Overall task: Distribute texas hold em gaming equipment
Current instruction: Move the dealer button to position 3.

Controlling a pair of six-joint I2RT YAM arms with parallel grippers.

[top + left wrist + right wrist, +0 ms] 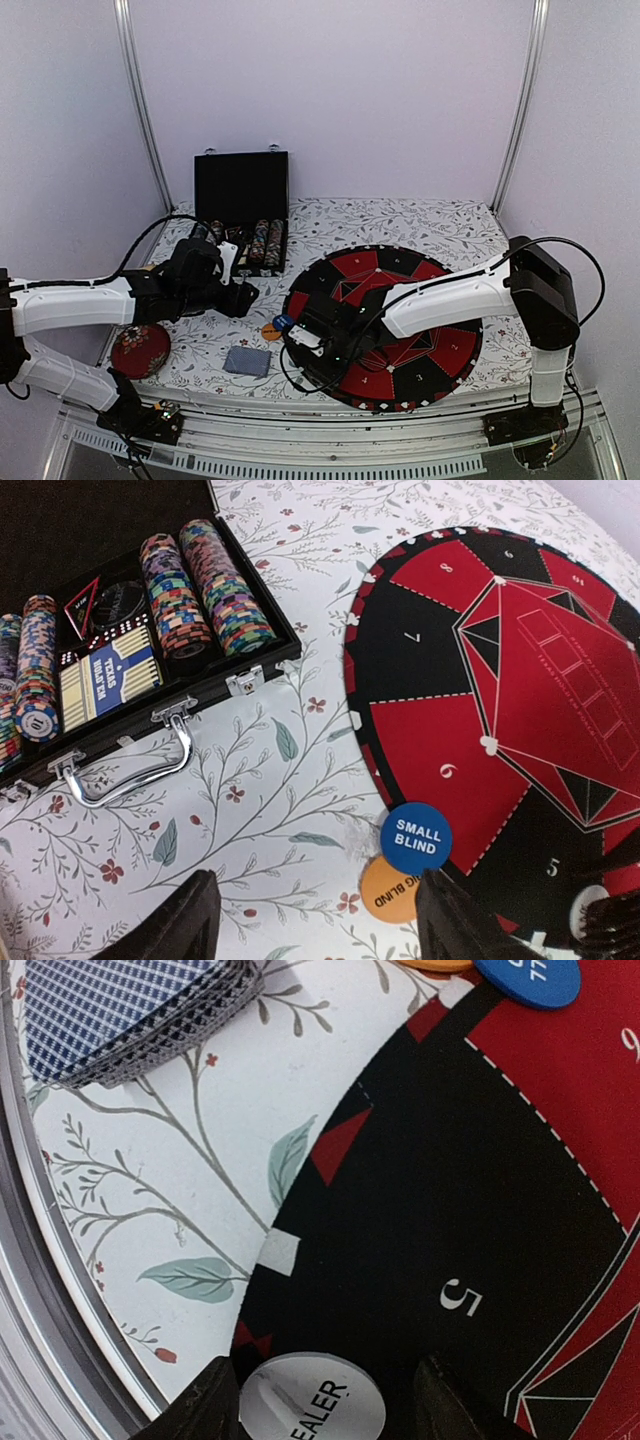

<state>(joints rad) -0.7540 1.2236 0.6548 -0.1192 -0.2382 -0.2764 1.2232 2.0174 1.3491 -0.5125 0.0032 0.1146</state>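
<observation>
A blue SMALL BLIND button (415, 837) lies on the mat's left rim, overlapping an orange BIG BLIND button (388, 888) on the cloth. My left gripper (320, 932) hovers open over the cloth just left of them, with nothing between its fingers. A white DEALER button (312, 1402) lies flat on the mat's black edge between the fingers of my right gripper (325, 1410), which is open. The blue-backed card deck (247, 360) lies on the cloth near the front edge, also seen as a deck (120, 1010) in the right wrist view. Striped poker chips (190, 585) fill rows in the case.
The open black chip case (242, 210) stands at the back left, lid upright. The round red-and-black mat (420, 300) covers the right half of the table. A red patterned round object (140, 350) sits front left. A metal rail (300, 415) runs along the front edge.
</observation>
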